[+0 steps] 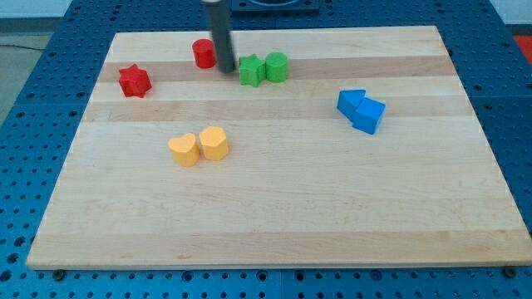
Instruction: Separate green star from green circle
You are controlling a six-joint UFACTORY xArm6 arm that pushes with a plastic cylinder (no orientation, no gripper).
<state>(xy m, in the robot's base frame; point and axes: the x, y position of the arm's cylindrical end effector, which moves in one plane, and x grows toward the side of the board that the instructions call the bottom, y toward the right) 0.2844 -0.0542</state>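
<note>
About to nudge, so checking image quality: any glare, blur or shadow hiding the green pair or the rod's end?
Camera view: even lighting, no glare; green star and green circle sharp, touching; my tip blurred, just left of the star; the rod's top slightly soft at the frame edge.

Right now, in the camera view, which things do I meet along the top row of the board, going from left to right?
Red star → red cylinder → my tip → green star → green circle. The tip sits just left of the green star, which touches the green circle.
</note>
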